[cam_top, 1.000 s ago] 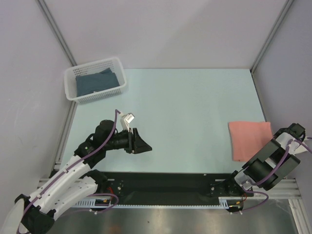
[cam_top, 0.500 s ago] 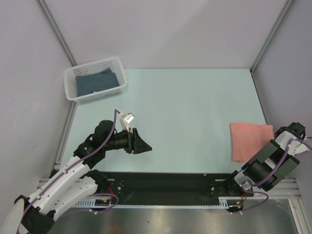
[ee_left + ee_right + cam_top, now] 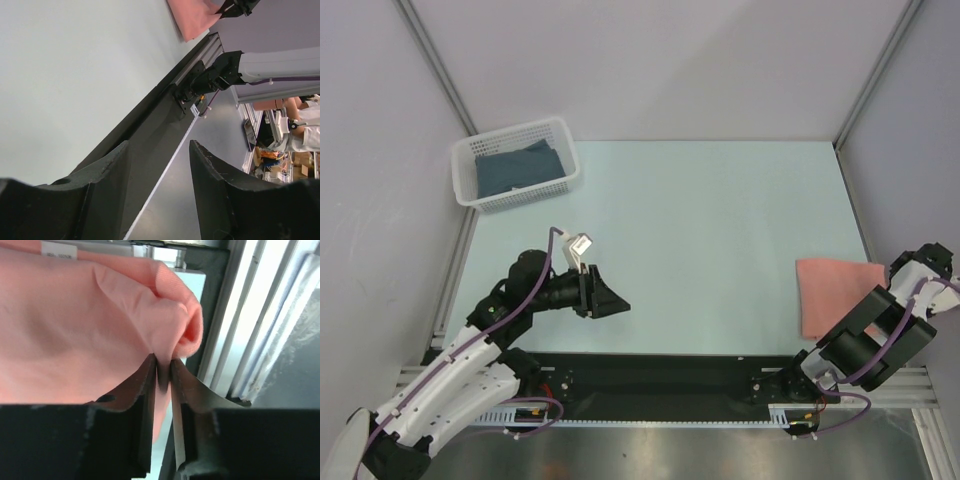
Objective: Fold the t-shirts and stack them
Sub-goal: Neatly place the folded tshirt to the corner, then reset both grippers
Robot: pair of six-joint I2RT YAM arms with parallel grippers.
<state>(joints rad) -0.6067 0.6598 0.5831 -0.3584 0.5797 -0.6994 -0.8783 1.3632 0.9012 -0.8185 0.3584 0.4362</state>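
On the pale worktop [image 3: 720, 200], far-left corner: white basket [image 3: 572, 155]. The folded salmon-pink t-shirt [image 3: 830, 290] lies flat at the near right edge, and the dark blue t-shirt [image 3: 515, 170] sits folded inside the basket. Right gripper [image 3: 162, 360] is almost closed, pinching a bunched fold at the pink shirt's corner beside the metal rail; left gripper [image 3: 159, 144] has fingers wide apart, holds nothing, and hangs over the near-left worktop, well apart from both shirts.
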